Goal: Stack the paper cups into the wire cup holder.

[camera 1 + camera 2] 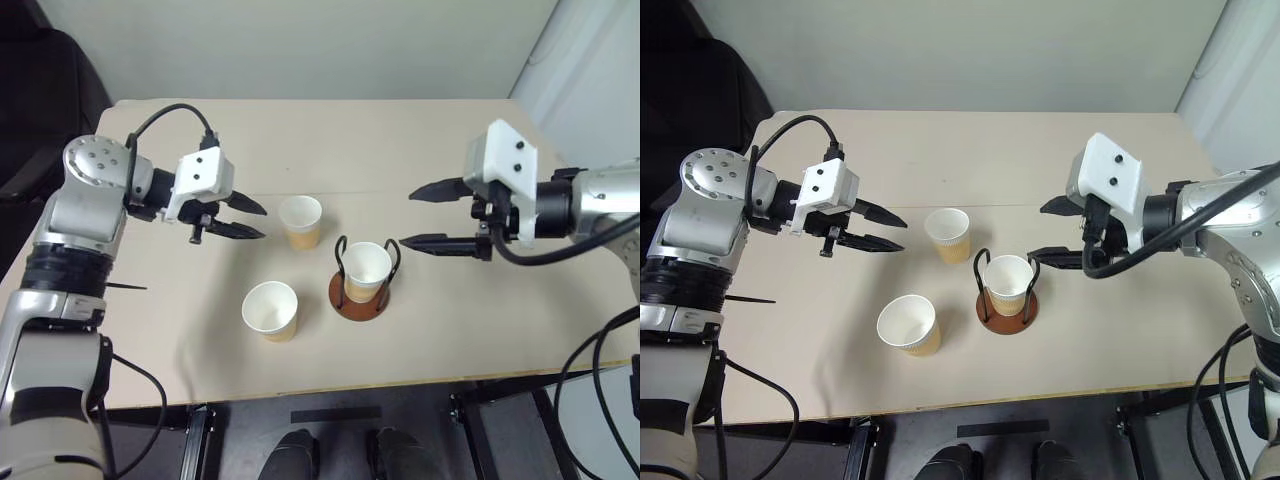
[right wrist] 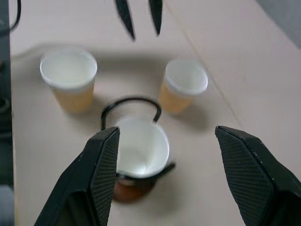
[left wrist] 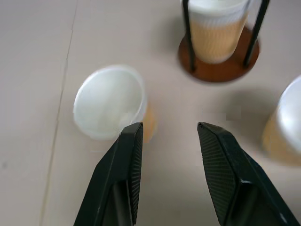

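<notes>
One paper cup [image 1: 367, 270] sits in wire cup holder [image 1: 361, 298] on counter [image 1: 420, 150]. Two more cups stand loose: far cup [image 1: 300, 221] just behind holder, near cup [image 1: 270, 310] to its left.

Left hand [image 1: 252, 220] fingers spread, holds nothing, near far cup. Right hand [image 1: 415, 217] spread wide, holds nothing, beside holder.

Cups likely light, thin, easy to squash or tip. Pinch softly across wall just under rim.

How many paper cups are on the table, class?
3: one cup sits in the wire cup holder, one stands behind and left of it, one stands nearer, left.
</notes>
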### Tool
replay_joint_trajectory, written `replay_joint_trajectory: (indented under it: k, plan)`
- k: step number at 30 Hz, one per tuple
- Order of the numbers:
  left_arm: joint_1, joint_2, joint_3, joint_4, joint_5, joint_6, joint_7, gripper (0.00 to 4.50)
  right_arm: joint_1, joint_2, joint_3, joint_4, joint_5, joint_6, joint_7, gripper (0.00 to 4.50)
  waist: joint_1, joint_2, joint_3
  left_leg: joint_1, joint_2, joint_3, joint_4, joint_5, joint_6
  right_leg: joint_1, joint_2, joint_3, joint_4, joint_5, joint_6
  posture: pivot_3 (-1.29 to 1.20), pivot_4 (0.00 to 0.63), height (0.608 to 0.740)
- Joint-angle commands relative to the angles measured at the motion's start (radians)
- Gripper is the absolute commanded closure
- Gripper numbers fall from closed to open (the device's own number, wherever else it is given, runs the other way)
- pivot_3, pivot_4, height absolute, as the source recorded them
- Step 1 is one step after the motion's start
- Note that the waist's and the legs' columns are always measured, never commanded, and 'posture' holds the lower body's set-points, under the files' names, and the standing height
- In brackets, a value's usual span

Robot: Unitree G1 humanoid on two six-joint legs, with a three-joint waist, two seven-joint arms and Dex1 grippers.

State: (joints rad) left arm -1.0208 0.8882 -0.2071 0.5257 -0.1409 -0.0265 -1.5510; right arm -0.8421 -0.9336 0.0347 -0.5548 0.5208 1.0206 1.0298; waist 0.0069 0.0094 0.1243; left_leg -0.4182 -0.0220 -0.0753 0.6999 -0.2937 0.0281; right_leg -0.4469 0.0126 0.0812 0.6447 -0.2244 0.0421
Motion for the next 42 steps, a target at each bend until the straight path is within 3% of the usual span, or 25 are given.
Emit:
replay_joint_trajectory:
  k: [1,12,23,42]
  plan:
    - [-0.05,-0.014,0.0,0.063,0.044,-0.094,-0.016,2.52,0.001,-0.005,0.011,-0.028,-0.012,-0.041,-0.026,1.24,-0.001,0.0,0.0,0.0,0.0,0.0,0.0,0.0,0.0,0.0,0.0,0.0,0.0,0.0,0.0,0.0,0.15,0.74]
    - [-0.089,-0.089,-0.001,0.163,0.093,-0.256,-0.02,2.52,0.037,0.014,0.019,-0.058,0.004,-0.044,-0.098,1.24,0.002,0.0,0.0,-0.002,0.0,0.0,0.0,-0.001,0.001,-0.001,0.0,0.0,-0.001,0.0,0.0,0.0,0.15,0.74]
    - [-0.12,-0.138,-0.046,0.258,0.222,-0.483,0.079,2.52,0.057,0.004,0.0,-0.081,0.031,-0.023,-0.117,1.24,0.002,0.0,0.0,-0.002,0.0,0.0,0.0,-0.001,0.001,-0.001,0.0,0.0,0.0,0.0,0.0,0.0,0.15,0.74]
    - [-0.137,-0.189,-0.056,0.29,0.278,-0.553,0.154,2.52,0.072,-0.014,-0.01,-0.088,0.06,-0.021,-0.133,1.24,0.002,0.0,0.0,-0.002,0.0,0.0,0.0,-0.001,0.001,-0.001,0.0,0.0,0.0,0.0,0.001,0.0,0.15,0.74]
